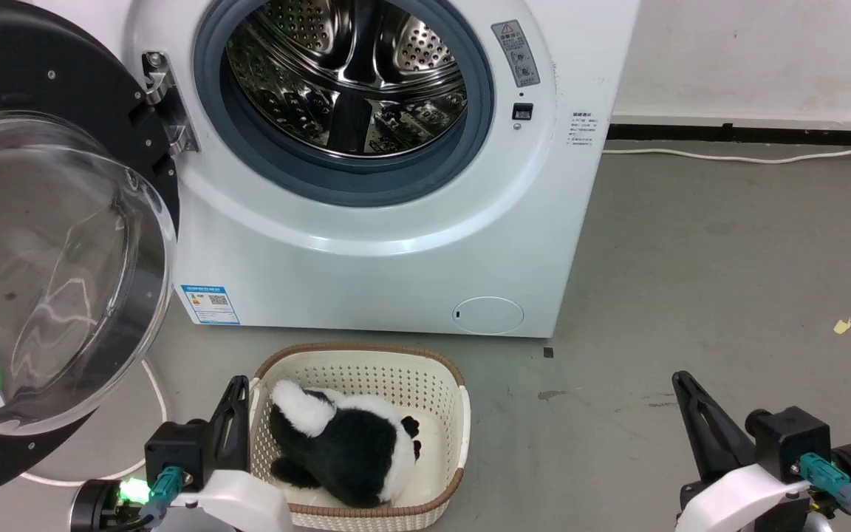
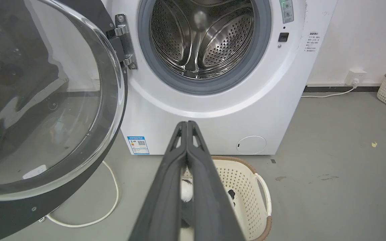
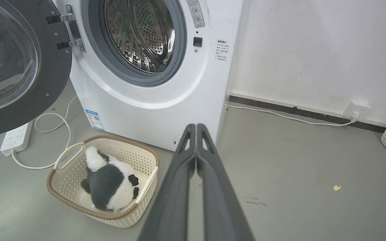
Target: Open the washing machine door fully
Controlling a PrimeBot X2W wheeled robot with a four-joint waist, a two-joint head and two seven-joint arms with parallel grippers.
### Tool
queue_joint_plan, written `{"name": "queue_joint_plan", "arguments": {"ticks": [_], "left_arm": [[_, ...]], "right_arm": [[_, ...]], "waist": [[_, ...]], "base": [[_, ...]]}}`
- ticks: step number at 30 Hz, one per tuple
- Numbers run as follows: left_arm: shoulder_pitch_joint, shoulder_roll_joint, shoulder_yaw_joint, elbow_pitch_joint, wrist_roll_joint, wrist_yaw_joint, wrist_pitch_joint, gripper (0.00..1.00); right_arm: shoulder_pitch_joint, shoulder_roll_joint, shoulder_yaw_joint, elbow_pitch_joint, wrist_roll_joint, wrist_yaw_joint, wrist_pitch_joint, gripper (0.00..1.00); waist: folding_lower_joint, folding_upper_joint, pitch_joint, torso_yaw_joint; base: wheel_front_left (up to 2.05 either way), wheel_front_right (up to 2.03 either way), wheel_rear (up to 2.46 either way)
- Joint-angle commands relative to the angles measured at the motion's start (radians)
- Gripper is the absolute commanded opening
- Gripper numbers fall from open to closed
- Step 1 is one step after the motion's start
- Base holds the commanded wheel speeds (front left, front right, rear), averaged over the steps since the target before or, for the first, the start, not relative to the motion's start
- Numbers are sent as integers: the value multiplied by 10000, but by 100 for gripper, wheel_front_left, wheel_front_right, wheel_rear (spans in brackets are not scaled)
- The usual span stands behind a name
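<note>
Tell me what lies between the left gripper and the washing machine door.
A loop of white cable on bare grey floor lies between the shut left gripper and the washing machine door, seen in the head view.

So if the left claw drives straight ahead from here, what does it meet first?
Probably the washing machine's white front panel, just below the drum opening; nothing seems to stand between, though depth is unclear.

Left hand point(image 1: 239, 386): dark fingers point(image 1: 230, 428), black wrist point(image 1: 174, 452), white forearm point(image 1: 248, 499) (teal plug point(image 1: 165, 482)).
</note>
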Motion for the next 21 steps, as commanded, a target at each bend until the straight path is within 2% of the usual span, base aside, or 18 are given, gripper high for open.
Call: {"name": "queue_joint_plan", "arguments": {"ticks": [1,21], "left_arm": [[-153,-7,64,-50,121,-37,31,0],[-171,-13,91,-64,170,-58,89,0]], "right_arm": [[-107,42,13,-47,-82,10,35,0],[-127,43,24,-53,-106,10,93,0]], "waist": [[0,0,1,0],[0,0,3,-1]], "base": [[0,0,0],[0,0,0]]}}
